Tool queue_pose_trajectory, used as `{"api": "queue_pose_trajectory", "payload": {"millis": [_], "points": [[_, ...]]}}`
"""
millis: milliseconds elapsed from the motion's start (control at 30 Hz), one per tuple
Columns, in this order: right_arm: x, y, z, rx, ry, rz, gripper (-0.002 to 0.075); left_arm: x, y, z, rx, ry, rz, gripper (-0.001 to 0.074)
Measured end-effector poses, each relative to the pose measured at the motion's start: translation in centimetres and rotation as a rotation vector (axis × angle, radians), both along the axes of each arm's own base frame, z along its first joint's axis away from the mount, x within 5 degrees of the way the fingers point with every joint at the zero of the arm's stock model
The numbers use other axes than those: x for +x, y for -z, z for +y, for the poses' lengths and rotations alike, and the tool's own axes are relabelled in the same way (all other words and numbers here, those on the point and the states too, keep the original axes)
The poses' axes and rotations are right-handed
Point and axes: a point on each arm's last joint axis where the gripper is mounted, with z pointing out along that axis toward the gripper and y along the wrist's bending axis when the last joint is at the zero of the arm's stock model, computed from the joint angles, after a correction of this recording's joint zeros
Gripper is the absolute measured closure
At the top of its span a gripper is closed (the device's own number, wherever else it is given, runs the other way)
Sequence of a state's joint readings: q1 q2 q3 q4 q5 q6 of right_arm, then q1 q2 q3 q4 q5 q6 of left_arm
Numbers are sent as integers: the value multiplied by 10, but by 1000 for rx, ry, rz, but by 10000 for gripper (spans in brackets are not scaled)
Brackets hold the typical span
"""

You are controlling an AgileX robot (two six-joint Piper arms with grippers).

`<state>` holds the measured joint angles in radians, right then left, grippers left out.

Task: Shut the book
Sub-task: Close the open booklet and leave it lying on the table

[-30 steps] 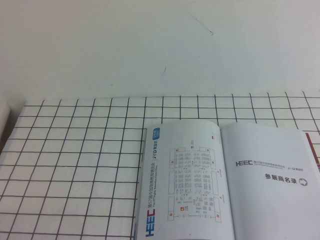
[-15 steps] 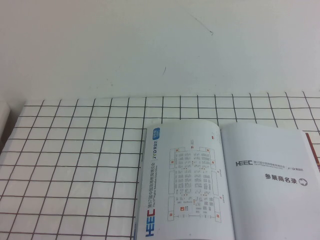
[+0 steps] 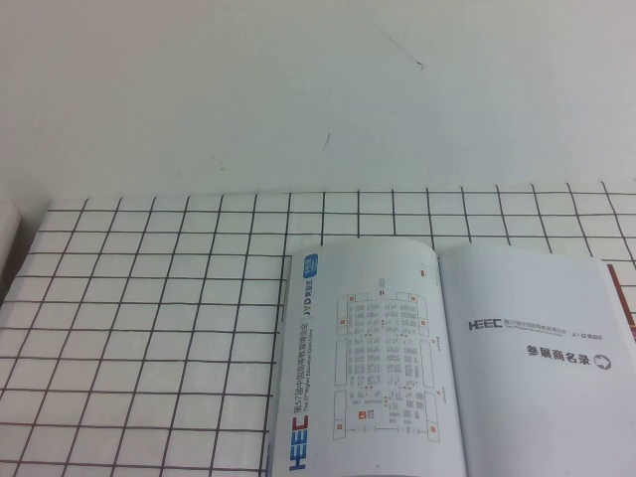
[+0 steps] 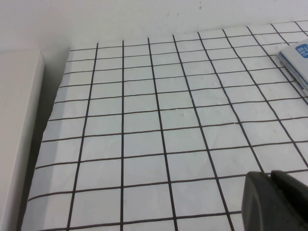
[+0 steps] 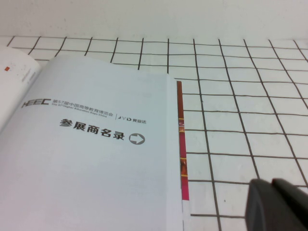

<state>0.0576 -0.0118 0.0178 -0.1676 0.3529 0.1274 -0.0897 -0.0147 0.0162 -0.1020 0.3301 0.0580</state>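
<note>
raised camera and low wrist cameras share book [image 3: 447, 358].

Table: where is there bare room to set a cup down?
The checkered cloth left of the open book is bare; so is the strip behind the book. The book fills the right. Left gripper hovers over bare cloth, right gripper beside the book's right edge.

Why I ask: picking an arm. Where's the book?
High view: book lies open on the grid cloth, near right; right pincer beside its right edge, left pincer over cloth to its left.
</note>
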Motion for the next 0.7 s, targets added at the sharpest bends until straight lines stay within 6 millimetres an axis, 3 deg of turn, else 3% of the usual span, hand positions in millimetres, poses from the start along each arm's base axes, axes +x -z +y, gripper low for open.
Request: {"api": "queue_pose_trajectory", "payload": {"millis": [500, 700], "points": [[0, 0, 0, 0, 0, -2, 729, 0, -1, 0, 40, 11, -15, 738], [3, -5, 1, 4, -14, -82, 729, 3, -14, 0, -47, -10, -174, 738]]}}
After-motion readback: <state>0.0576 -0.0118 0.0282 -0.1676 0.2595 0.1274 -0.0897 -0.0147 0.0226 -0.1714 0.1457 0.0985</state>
